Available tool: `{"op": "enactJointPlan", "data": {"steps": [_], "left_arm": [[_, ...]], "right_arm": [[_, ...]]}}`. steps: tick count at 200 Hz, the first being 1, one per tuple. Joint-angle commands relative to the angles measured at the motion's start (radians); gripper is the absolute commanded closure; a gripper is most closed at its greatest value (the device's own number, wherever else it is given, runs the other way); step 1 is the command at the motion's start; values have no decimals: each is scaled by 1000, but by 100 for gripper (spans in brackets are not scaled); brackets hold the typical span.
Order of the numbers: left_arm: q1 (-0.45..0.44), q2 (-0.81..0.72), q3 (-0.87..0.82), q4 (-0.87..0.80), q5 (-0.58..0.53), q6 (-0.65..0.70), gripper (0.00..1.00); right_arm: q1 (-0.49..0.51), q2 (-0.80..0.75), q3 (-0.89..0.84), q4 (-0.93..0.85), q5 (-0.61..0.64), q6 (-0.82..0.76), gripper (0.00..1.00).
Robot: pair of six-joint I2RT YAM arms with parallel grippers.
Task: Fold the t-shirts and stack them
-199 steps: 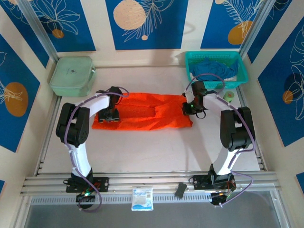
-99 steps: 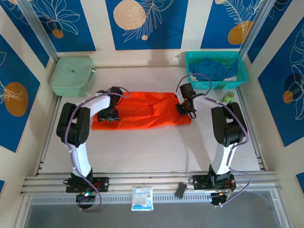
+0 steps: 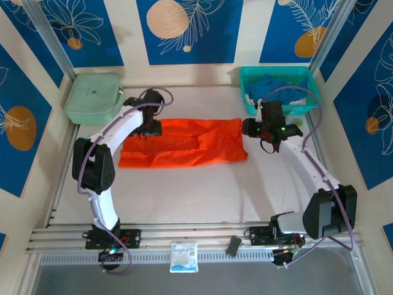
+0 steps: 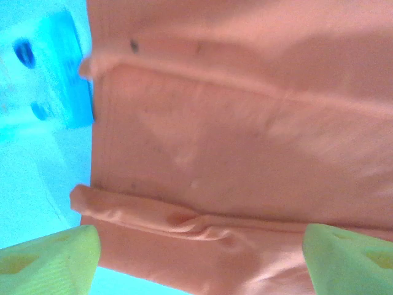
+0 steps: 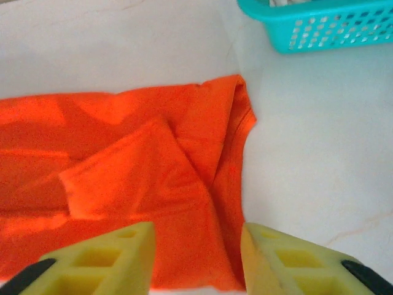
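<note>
We see a pale green lidded box (image 3: 92, 98) with rounded corners at the back-left of the white table (image 3: 196, 196). The left gripper (image 3: 150, 127) sits over the left end of the orange t-shirt (image 3: 184, 144). Its jaws are spread wide and hold nothing. In the wrist view its yellow-green foam pads (image 4: 49, 264) stand well apart, with soft cloth and two rolled fold ridges below.

The shirt lies mid-table, folded into a long flat band of matte knit with light wrinkles. At its right end we see a sleeve flap turned inward and a stitched hem edge.

The right gripper (image 3: 250, 128) hovers just beside that right end, jaws partly apart with nothing between them. The shirt's corner lies below.

At back right is a teal plastic mesh basket (image 3: 312, 86) with perforated walls. The dark blue t-shirt (image 3: 276, 86) lies crumpled inside it.
</note>
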Motion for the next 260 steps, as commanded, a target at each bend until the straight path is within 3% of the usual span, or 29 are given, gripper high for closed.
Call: {"op": "enactJointPlan", "data": {"steps": [1, 24, 37, 77, 111, 159, 209, 260], "left_arm": [[3, 71, 132, -90, -30, 46, 22], [18, 233, 298, -115, -25, 82, 35], [29, 321, 382, -127, -38, 92, 41], [88, 510, 539, -134, -28, 91, 47], [110, 565, 534, -149, -42, 103, 48], [109, 436, 238, -57, -14, 84, 49], [89, 254, -83, 40, 71, 10, 49], [4, 119, -312, 148, 224, -79, 48]], "right_arm": [[19, 30, -28, -181, -119, 158, 70], [38, 45, -67, -173, -172, 223, 84], [48, 64, -88, -153, -181, 269, 100], [84, 193, -91, -110, -162, 347, 100], [111, 356, -24, -104, -127, 354, 100], [96, 575, 109, -132, -103, 316, 100], [34, 702, 279, -184, -99, 216, 100], [-12, 909, 621, -300, -109, 43, 100]]}}
